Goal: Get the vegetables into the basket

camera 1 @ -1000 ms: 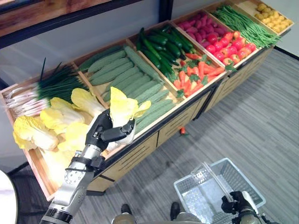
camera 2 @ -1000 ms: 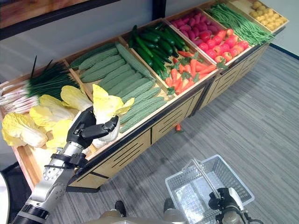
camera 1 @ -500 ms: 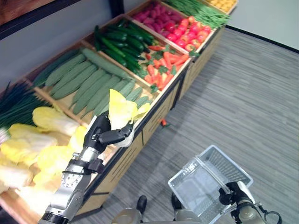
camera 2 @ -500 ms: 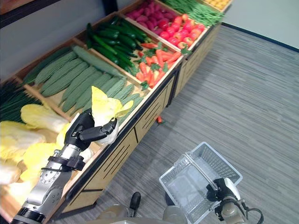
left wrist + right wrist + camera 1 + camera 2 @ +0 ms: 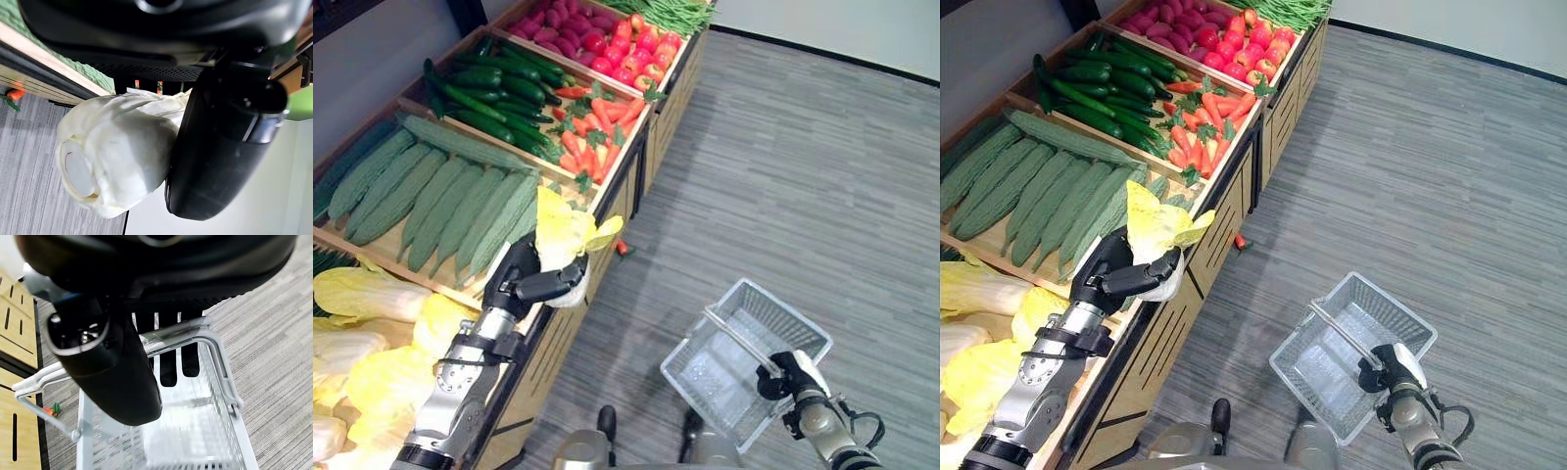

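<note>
My left hand is shut on a yellow-white napa cabbage, held upright over the front edge of the wooden display stand. The wrist view shows the cabbage's pale base between the thumb and the fingers. My right hand is at the lower right, curled round the handle of a pale grey plastic basket that hangs above the grey floor, to the right of the cabbage and lower.
The stand's bins hold more napa cabbages, ridged green gourds, cucumbers, carrots, red fruit and green beans. A small carrot lies on the floor by the stand. Open grey floor spreads to the right.
The camera has swung right, so the stand slides left in view. My left hand still holds the cabbage, now over the stand's front edge. The basket stays in my right hand.
</note>
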Tool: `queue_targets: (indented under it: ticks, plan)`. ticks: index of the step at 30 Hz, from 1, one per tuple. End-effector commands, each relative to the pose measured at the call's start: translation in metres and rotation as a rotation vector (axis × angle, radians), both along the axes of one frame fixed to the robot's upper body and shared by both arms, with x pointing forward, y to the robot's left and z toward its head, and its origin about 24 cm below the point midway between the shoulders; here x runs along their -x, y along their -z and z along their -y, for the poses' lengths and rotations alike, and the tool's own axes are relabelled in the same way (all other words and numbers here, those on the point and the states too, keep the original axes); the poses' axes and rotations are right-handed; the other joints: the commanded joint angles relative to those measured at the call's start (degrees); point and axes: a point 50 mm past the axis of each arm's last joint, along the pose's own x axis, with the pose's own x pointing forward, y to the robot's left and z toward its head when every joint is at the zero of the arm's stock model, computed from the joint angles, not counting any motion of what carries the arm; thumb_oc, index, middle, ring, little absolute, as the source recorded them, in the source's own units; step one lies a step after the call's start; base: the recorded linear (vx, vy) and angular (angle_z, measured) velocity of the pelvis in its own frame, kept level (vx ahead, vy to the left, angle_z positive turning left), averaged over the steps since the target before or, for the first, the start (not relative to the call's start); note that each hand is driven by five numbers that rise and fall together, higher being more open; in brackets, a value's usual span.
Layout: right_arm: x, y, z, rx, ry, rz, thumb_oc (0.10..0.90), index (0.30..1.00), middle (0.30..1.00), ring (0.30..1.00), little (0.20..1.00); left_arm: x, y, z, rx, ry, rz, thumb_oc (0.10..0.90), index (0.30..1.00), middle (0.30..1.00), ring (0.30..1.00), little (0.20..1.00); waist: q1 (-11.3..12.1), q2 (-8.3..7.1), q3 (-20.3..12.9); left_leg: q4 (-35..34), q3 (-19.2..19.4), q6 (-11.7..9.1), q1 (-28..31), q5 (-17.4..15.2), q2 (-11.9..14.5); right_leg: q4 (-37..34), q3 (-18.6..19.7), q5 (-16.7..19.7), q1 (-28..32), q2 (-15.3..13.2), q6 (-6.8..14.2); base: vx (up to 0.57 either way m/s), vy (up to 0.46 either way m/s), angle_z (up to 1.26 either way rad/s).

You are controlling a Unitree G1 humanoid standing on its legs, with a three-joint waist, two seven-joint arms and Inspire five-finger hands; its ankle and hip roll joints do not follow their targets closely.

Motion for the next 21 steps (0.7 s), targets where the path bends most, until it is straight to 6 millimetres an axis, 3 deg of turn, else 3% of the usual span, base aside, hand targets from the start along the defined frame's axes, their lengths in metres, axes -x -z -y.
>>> queue_targets:
  ticks: [1,5,13,16,19,20,21]
  plan:
    - [-0.026,-0.032,0.017,0.080,-0.052,0.161,0.400,0.300,0.300,0.300,0.300,-0.004,-0.052,0.003,0.037,0.043,0.277,0.400,0.300,0.300,0.300,0.300,-0.15,-2.73,-6.67,2.72,-1.36,-2.48,-5.29,-1.06,-0.48,-2.95,1.76,1.27,-1.97,1.16,2.14,0.02,-0.107,-0.30]
    - [-0.026,-0.044,0.021,0.103,-0.093,0.204,0.400,0.300,0.300,0.300,0.300,-0.005,-0.045,0.006,0.036,0.053,0.246,0.400,0.300,0.300,0.300,0.300,-1.35,-3.12,-7.93,1.09,-0.59,-4.10,-4.37,0.09,0.87,-8.84,1.26,0.90,0.32,3.05,1.78,0.03,-0.171,-0.38]
    - [-0.032,-0.065,0.040,0.171,-0.097,0.254,0.400,0.300,0.300,0.300,0.300,-0.009,-0.036,0.018,0.055,0.099,0.210,0.400,0.300,0.300,0.300,0.300,-2.85,-1.46,-8.40,-2.19,-0.42,-6.14,-3.03,2.56,3.34,-11.28,1.42,0.19,1.56,5.22,1.12,0.00,-0.107,-0.08]
    - [-0.046,-0.083,0.047,0.213,-0.113,0.305,0.400,0.300,0.300,0.300,0.300,-0.012,-0.031,0.031,0.027,0.164,0.180,0.400,0.300,0.300,0.300,0.300,-3.43,-0.62,-8.72,-2.31,0.16,-6.47,-2.34,2.61,3.96,-11.28,1.77,-0.05,1.97,5.62,0.93,0.02,-0.059,-0.07]
    - [-0.051,-0.087,0.046,0.218,-0.121,0.320,0.400,0.300,0.300,0.300,0.300,-0.013,-0.032,0.035,-0.009,0.185,0.188,0.400,0.300,0.300,0.300,0.300,-3.51,-0.52,-8.80,-2.38,0.26,-6.49,-2.13,2.55,4.01,-11.28,2.00,-0.03,2.05,5.68,0.95,0.01,-0.014,-0.02]
    - [-0.066,-0.104,0.044,0.234,-0.163,0.380,0.400,0.300,0.300,0.300,0.300,-0.018,-0.037,0.046,-0.138,0.261,0.214,0.400,0.300,0.300,0.300,0.300,-4.02,-0.36,-9.40,-2.63,0.80,-6.58,-1.74,2.38,4.14,-11.28,2.71,0.05,2.05,5.82,0.99,0.03,-0.013,-0.06]
    - [-0.066,-0.104,0.044,0.234,-0.162,0.381,0.400,0.300,0.300,0.300,0.300,-0.018,-0.037,0.047,-0.139,0.262,0.215,0.400,0.300,0.300,0.300,0.300,-3.95,-0.36,-9.35,-2.63,0.83,-6.58,-1.72,2.36,4.14,-11.28,2.74,0.04,2.06,5.83,0.99,0.03,-0.011,-0.07]
